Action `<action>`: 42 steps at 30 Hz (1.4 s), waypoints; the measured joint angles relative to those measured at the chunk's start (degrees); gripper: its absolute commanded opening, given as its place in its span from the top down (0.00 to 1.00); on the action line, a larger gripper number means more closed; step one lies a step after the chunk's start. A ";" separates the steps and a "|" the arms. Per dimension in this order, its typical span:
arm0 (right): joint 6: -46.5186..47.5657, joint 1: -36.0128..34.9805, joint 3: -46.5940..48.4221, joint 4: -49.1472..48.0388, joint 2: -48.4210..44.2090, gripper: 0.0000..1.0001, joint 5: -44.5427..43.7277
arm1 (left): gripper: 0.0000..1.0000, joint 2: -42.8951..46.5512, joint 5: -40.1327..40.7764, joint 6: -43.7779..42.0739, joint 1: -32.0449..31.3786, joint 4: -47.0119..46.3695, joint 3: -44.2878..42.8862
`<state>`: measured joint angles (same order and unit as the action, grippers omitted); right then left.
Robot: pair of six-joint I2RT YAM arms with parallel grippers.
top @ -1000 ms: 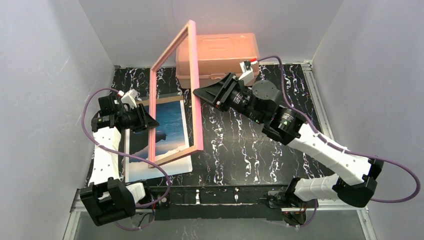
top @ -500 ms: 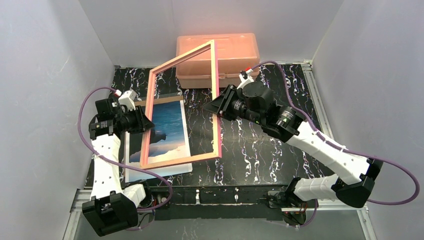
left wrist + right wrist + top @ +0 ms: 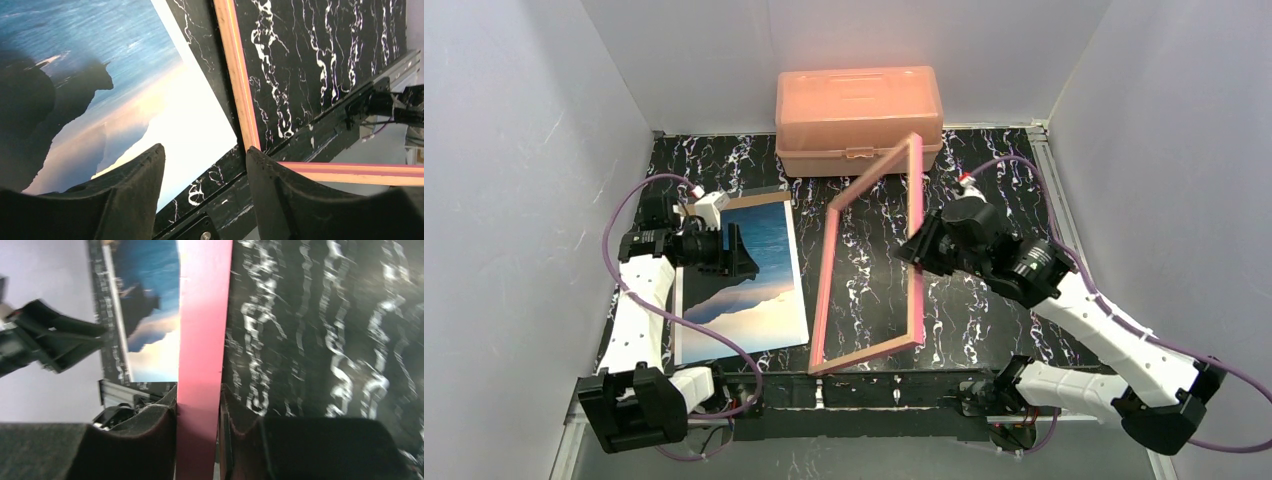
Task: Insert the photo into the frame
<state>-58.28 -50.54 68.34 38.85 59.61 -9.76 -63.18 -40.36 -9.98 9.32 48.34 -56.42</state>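
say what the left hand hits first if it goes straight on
Most likely the photo lying under the left hand; past that, the left bar of the frame. Depth is unclear.

We see 2 arms over the table (image 3: 984,330). The frame (image 3: 866,355) stands tilted at mid-table, its left rail low beside the photo, its right rail raised. The right gripper (image 3: 916,250) clamps the frame's right rail. The photo (image 3: 759,300) lies flat on the left, picture side up; the left gripper (image 3: 746,262) is above its far part, apart from the frame.
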 measured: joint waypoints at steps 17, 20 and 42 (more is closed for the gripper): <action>4.74 1.88 -1.27 9.07 -3.82 0.95 -6.73 | 0.19 -4.44 2.49 -1.49 -0.83 2.82 -4.63; 5.84 1.88 -2.75 7.63 -4.00 0.90 -9.97 | 0.18 -7.54 4.48 -2.34 -0.83 4.50 -7.26; 15.34 2.91 -23.02 1.77 -0.39 0.72 -29.53 | 0.18 -8.61 12.94 -6.14 0.31 8.63 -9.86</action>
<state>-42.94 -47.64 45.32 40.62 59.22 -39.29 -71.79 -27.42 -16.12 9.63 56.97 -66.28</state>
